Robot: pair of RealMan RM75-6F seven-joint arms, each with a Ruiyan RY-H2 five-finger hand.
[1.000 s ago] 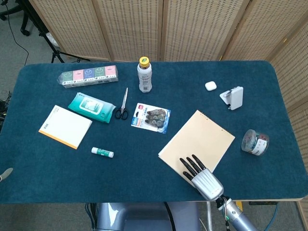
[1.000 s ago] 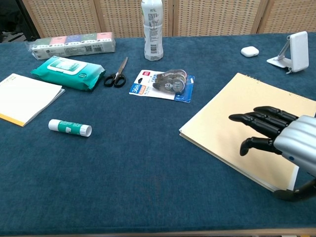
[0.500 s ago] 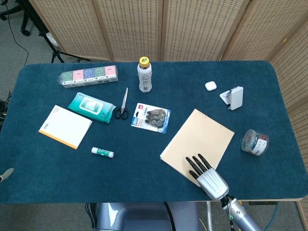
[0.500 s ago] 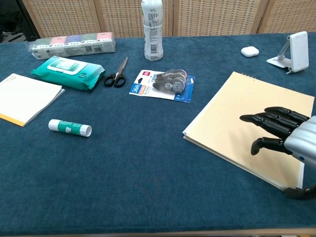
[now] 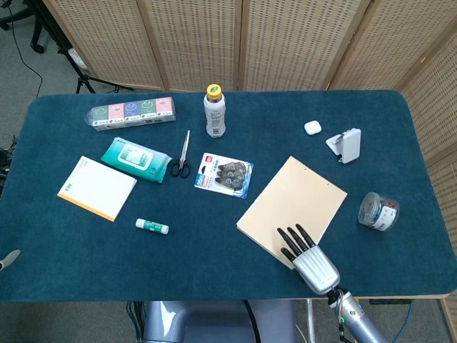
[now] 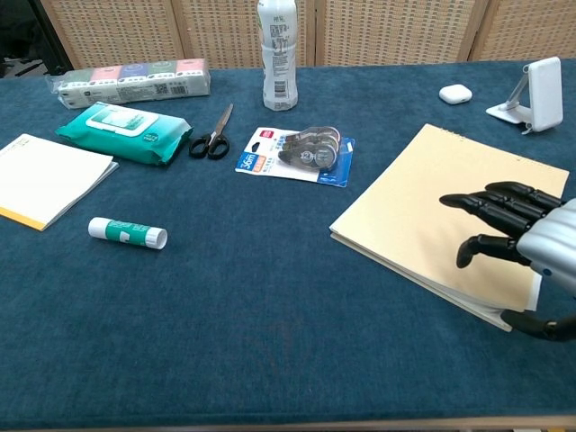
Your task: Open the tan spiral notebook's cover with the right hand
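The tan spiral notebook (image 5: 293, 200) (image 6: 432, 207) lies slanted at the table's front right with its cover down. My right hand (image 5: 308, 259) (image 6: 526, 247) is at its near corner. Its dark fingers (image 6: 490, 202) stretch over the cover. The thumb (image 6: 538, 326) hooks under the corner, where a strip of white pages shows. The hand holds that corner. At the left edge of the head view only a grey sliver of what may be the left hand (image 5: 7, 259) shows, too little to read.
A correction-tape pack (image 5: 226, 174), scissors (image 5: 181, 158) and a bottle (image 5: 215, 111) lie left of the notebook. A clear jar (image 5: 378, 211) and a white stand (image 5: 346, 145) are to its right, an earbud case behind it. A wipes pack (image 5: 136, 159), notepad (image 5: 97, 188) and glue stick (image 5: 153, 226) sit far left.
The right hand has shifted right and slightly back. The notebook has slid and turned with it, its near corner dragged right, and white pages now show there.
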